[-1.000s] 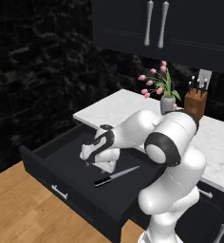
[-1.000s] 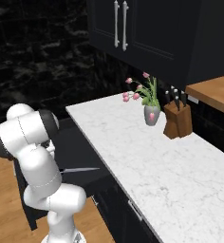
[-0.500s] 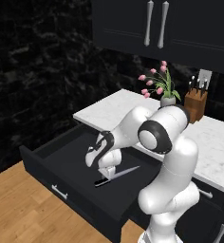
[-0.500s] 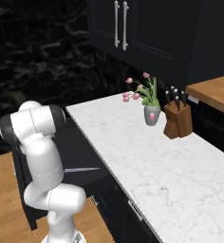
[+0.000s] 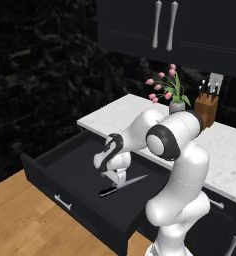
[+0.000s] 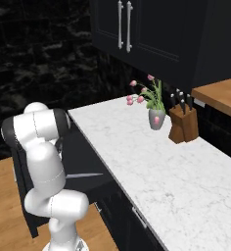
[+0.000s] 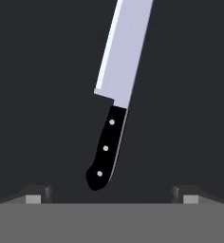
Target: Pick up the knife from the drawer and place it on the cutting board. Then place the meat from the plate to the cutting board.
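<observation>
Knife (image 7: 115,90) alone on drawer (image 5: 75,175) floor (gripper (image 7: 111,194) above)

Arm swung further fwd & down into drawer (image 5: 65,172); tool (image 5: 115,181) now lower, just above knife (image 5: 121,185); elbow no lower vs 1 s ago.

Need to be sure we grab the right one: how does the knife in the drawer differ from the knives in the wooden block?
The knife lies flat and alone on the floor of the open drawer, silver blade fully bare; the knives in the block stand handle-up as a group, blades sunk in the wood. The knife is under the open hand; the block sits away on the counter beside the flower vase. Both have dark handles.
</observation>
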Controlling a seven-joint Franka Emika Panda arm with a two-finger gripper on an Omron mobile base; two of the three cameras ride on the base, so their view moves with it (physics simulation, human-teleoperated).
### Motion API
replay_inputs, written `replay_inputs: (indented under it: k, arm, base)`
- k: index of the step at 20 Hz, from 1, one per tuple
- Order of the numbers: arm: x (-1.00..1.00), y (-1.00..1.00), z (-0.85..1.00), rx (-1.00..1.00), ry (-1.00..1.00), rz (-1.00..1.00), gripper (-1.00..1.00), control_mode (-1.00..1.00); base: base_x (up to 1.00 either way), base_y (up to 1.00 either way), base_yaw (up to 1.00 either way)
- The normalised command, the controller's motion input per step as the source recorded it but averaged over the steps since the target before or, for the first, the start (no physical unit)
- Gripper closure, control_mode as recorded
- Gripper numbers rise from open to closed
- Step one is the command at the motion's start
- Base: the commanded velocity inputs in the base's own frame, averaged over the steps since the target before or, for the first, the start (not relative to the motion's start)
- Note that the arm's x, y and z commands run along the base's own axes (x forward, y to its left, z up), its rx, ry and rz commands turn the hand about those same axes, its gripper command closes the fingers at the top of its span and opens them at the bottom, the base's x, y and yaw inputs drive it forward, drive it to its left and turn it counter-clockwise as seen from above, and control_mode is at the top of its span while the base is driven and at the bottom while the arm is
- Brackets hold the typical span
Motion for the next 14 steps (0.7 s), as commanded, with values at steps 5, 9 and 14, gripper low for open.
replay_inputs:
  k: [5, 9, 14]
  arm:
    - [-0.02, -0.09, -0.27, 0.0, 0.0, 0.0, -1.0, -1.0]
    - [-0.06, -0.09, -0.26, 0.0, 0.0, 0.0, -1.0, -1.0]
    - [0.0, -0.09, -0.33, 0.0, 0.0, 0.0, -1.0, -1.0]
  base:
    - [0.0, 0.0, 0.0]
    - [0.0, 0.0, 0.0]
    - [0.0, 0.0, 0.0]
